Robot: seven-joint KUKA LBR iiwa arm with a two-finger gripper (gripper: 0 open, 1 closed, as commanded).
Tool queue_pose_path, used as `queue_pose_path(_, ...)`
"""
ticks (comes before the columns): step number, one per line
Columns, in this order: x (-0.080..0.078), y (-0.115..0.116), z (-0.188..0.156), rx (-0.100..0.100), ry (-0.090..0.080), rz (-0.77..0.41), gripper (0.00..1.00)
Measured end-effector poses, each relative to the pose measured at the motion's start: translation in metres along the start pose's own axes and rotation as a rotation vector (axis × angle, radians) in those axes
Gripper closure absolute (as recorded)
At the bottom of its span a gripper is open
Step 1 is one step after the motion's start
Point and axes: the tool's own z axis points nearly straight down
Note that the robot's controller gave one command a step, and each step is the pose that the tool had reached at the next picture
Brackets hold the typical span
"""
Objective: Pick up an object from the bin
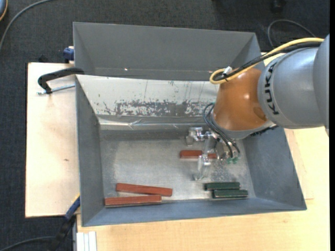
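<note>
I have one camera on this rig, hung above the grey bin (157, 51) and set off somewhat toward its near side, so it looks down and a little forward into it. From that angle the bin's far wall slopes up broad and open to me, the bin's floor lies across the middle of the frame, and its near wall shrinks to a thin rim along the bottom. The camera stands far enough back that the whole bin fits, with dark floor (157, 4) showing beyond its far wall. The arm (298, 88) comes in over the bin's right wall, looming large there.
</note>
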Motion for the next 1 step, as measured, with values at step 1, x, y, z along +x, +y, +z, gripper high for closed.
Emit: queue_pose_path(1, -0.0001, 0.0023, -0.0035, -0.002, -0.001, -0.001, 1.00)
